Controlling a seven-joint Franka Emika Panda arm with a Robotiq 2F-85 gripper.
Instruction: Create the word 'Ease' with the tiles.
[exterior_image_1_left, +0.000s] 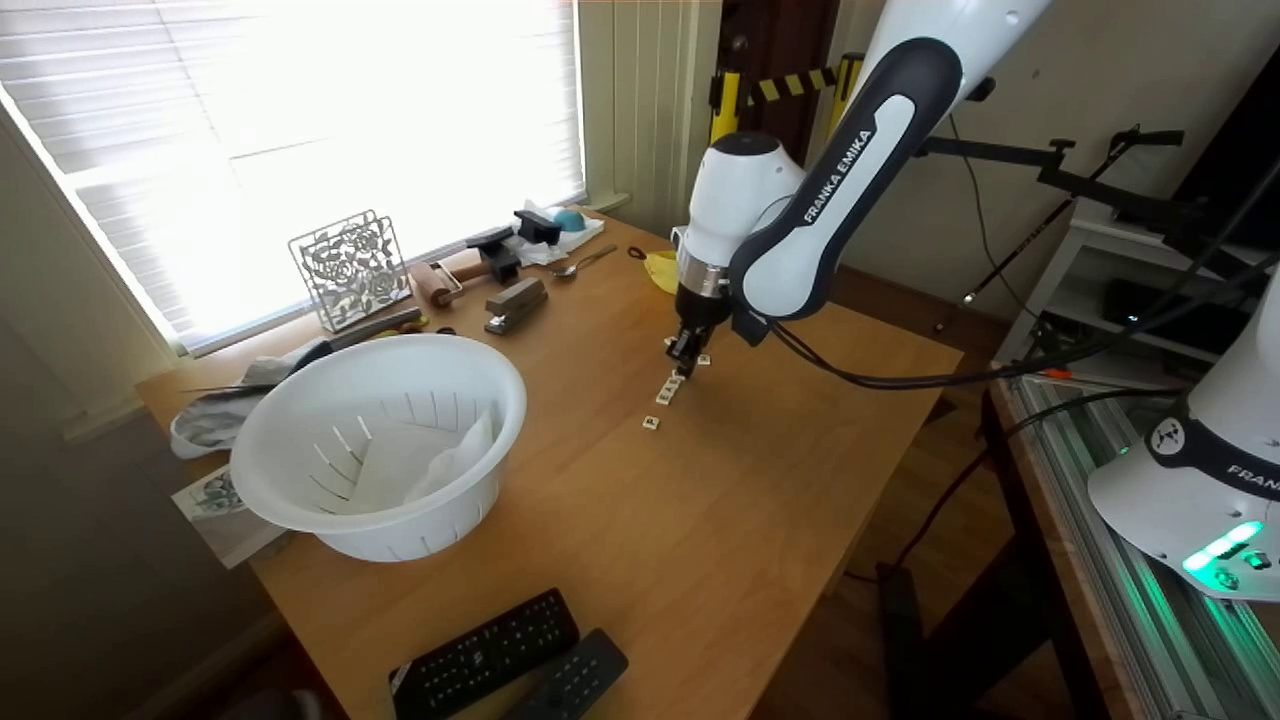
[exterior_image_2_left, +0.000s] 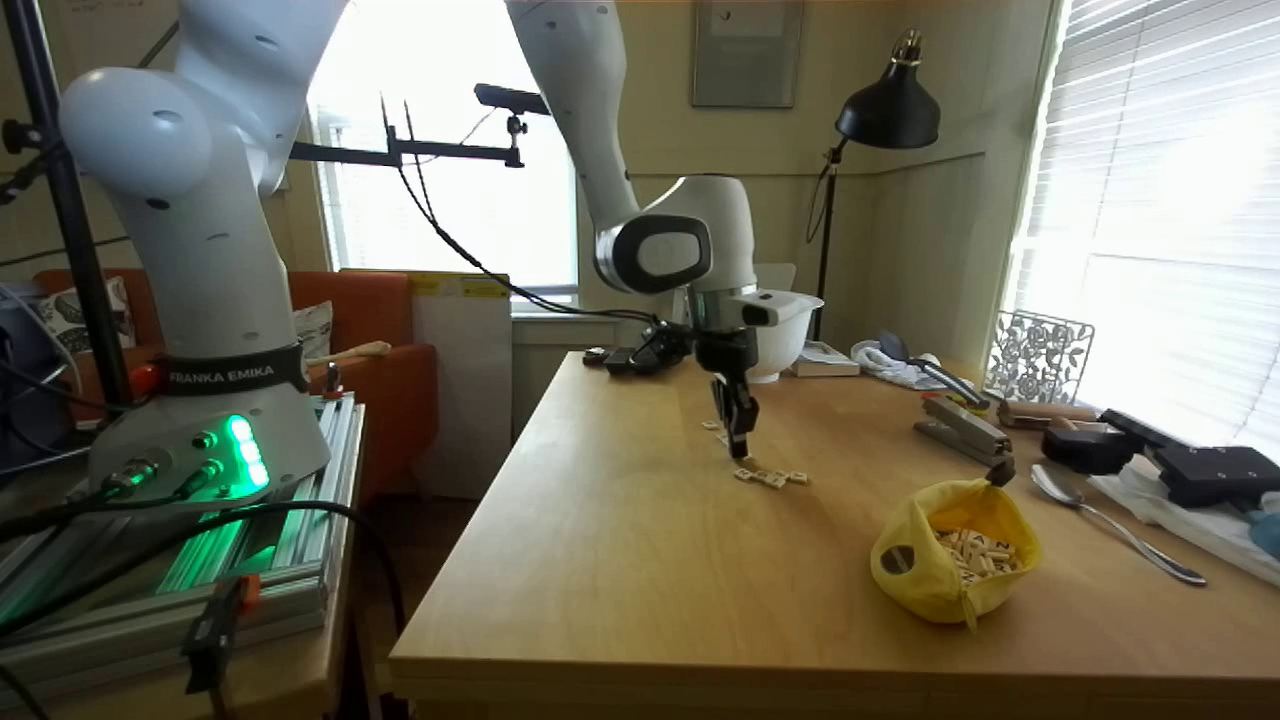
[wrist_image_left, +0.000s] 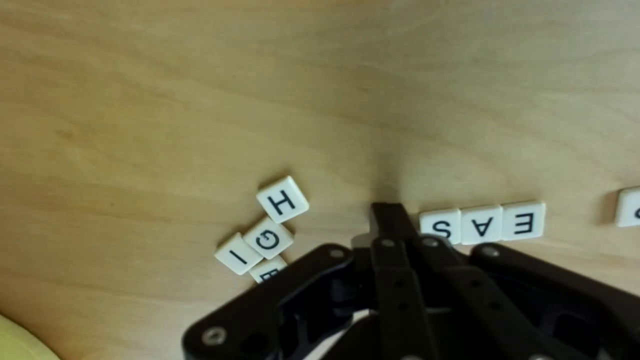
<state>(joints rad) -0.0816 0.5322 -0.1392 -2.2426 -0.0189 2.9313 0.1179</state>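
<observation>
Likely step: squaring up a row of tiles (wrist_image_left: 481, 226) on the desk (wrist_image_left: 200, 110), reading E-A-S, with closed fingers (wrist_image_left: 387, 220) at its S end, gripping nothing visible. Next, probably: lift, open, and bring a final E, perhaps the half-hidden tile (wrist_image_left: 269, 269) beyond that end.

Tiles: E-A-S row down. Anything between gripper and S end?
Nothing visible: in the wrist view the shut gripper stands right beside the S tile; contact can't be told. The H tile, G tile and I tile lie on the gripper's other side, as does a half-hidden white letter tile.
</observation>
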